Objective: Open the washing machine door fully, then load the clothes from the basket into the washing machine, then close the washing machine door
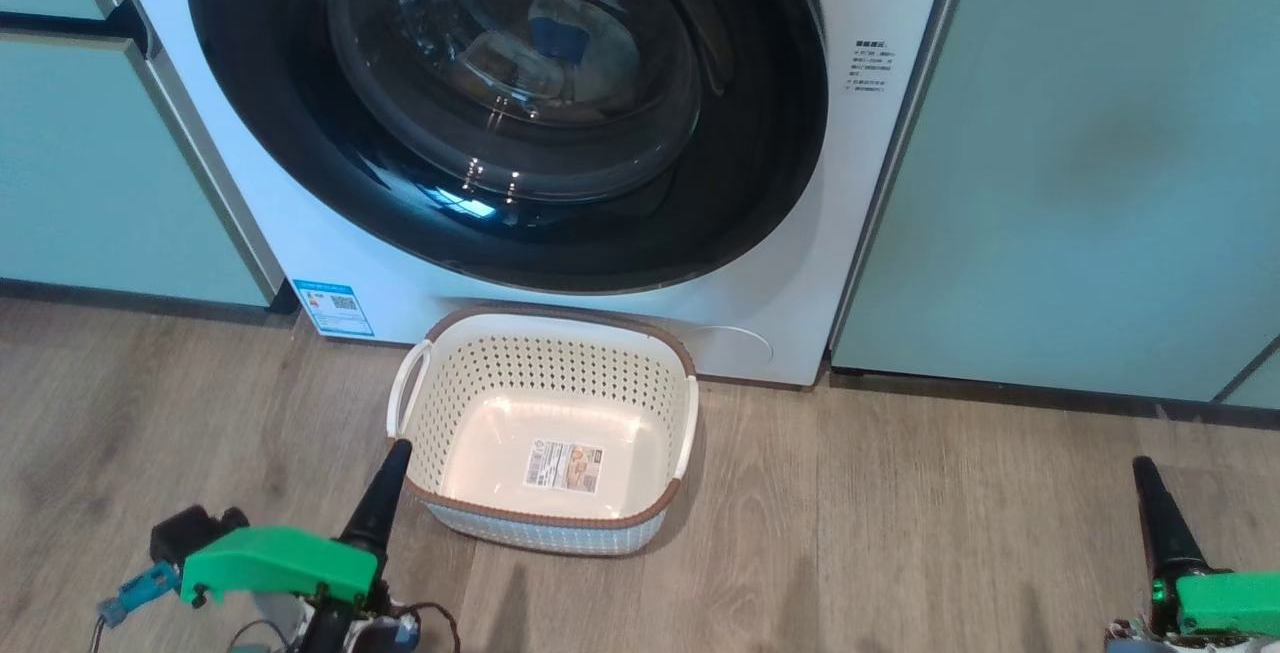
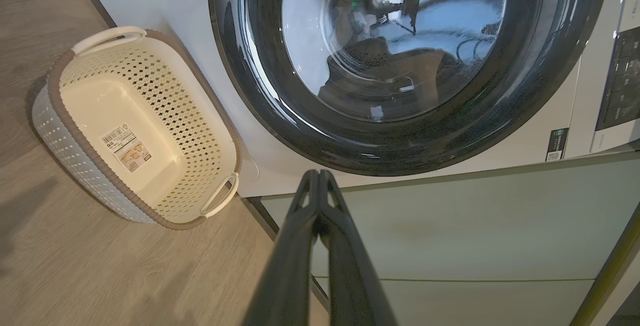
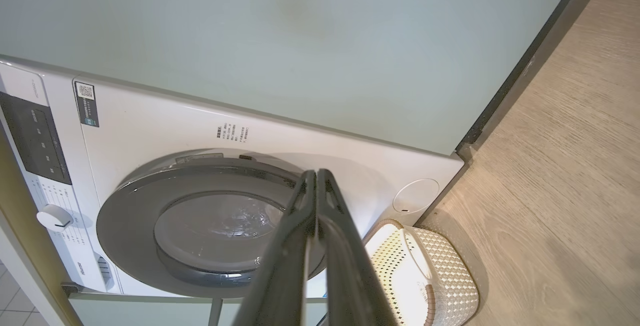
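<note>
Head view | round glossy black-rimmed glass washing machine door point(image 1: 505, 103) shut; cream perforated plastic basket point(image 1: 560, 368) empty on floor point(image 1: 900, 513) below | left gripper point(image 1: 398, 451), right gripper point(image 1: 1142, 468) closed, empty | risk: door perhaps half-latched, could swing open.

You've got a high-gloss black rim and clear, reflective glass on the washing machine door point(image 1: 505, 103). The washing machine point(image 1: 870, 183) front is smooth white with a slight sheen. The basket point(image 1: 540, 373) is cream plastic with perforated walls, a brown rim and a smooth bottom carrying a paper-looking sticker point(image 1: 564, 465). The floor point(image 1: 900, 513) is matt wood-grain plank. The cabinets point(image 1: 1080, 153) are smooth, matt pale green.
</note>
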